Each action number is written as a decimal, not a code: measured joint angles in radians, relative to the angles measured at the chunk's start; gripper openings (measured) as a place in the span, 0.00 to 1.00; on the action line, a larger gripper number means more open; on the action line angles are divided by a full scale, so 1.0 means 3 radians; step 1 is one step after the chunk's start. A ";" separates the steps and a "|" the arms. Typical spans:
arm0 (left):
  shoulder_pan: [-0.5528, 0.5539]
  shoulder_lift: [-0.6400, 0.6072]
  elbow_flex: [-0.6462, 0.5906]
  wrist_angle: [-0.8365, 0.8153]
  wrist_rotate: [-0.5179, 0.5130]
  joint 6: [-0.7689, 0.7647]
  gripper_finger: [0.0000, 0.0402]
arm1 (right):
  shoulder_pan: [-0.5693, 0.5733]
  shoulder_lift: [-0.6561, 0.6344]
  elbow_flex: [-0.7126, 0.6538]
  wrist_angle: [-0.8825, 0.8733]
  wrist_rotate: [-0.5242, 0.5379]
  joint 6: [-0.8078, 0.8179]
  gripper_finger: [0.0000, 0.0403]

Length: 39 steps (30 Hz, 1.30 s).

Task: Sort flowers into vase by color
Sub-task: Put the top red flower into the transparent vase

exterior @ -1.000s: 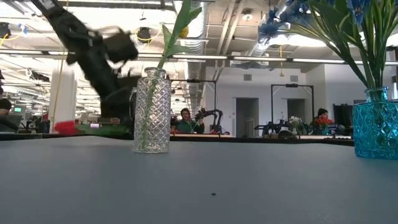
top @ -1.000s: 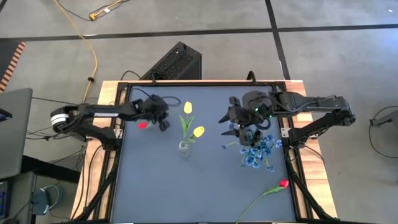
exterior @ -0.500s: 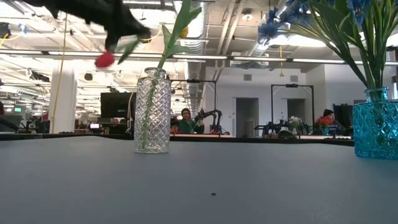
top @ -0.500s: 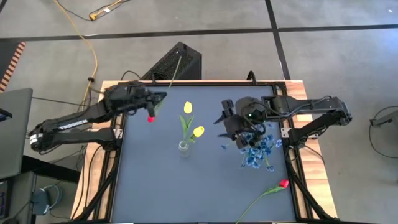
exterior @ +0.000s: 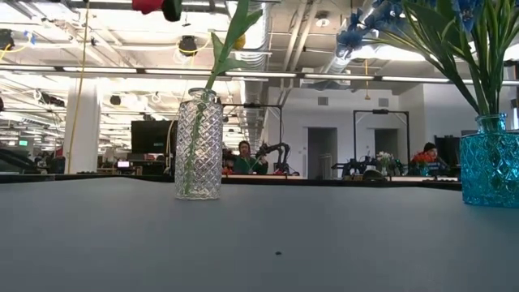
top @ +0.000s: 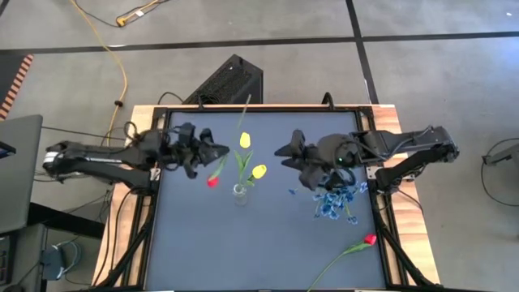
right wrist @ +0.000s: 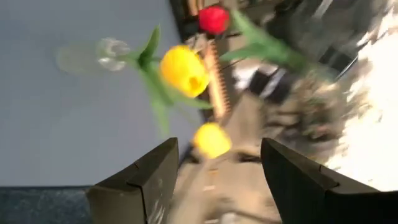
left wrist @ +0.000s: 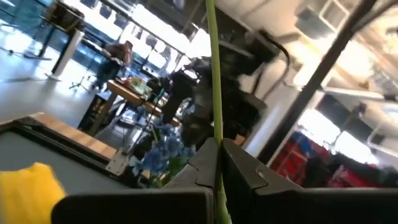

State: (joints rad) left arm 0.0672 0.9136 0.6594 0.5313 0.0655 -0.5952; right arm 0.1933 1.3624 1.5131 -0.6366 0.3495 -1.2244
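Observation:
My left gripper is shut on a red tulip, held in the air left of the clear vase; its bloom shows at the top of the low view. The clear vase stands on its base and holds two yellow tulips. My right gripper is open, hovering right of the yellow tulips. The blue vase holds blue blossoms. A second red tulip lies flat near the table's right near corner. My left gripper pinches the red tulip's green stem between its two fingers, and the stem lies across them. The tulip is lifted clear of the table and tilted: the bloom points toward the near edge, the bare stem end toward the far edge.
A black box stands beyond the table's far edge. The middle and near left of the dark table are bare. People and other arms show in the room behind the table.
My left gripper has lifted the red tulip off the table's left far part and swung it up and toward the clear vase; the bloom has risen from table level to high above it. My right gripper has moved a little toward the yellow tulips.

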 joint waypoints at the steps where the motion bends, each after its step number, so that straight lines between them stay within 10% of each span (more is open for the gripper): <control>1: -0.0063 0.0083 0.0000 0.0082 -0.0103 -0.0014 0.00 | 0.0042 0.0000 0.0000 0.0098 0.0068 -0.0160 0.63; 23: -0.0174 0.0616 0.0376 -0.0003 -0.0385 -0.0129 0.00 | -0.0328 0.0212 0.0003 0.1577 0.0239 -0.2031 0.62; 39: -0.0174 0.0615 0.0376 -0.0092 -0.0347 -0.0190 0.00 | -0.0618 0.0439 0.0003 0.1742 0.0235 -0.2115 0.33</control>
State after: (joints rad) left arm 0.0151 1.0981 0.7723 0.5038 -0.0387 -0.6521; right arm 0.0078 1.4942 1.5139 -0.1140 0.4200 -1.8588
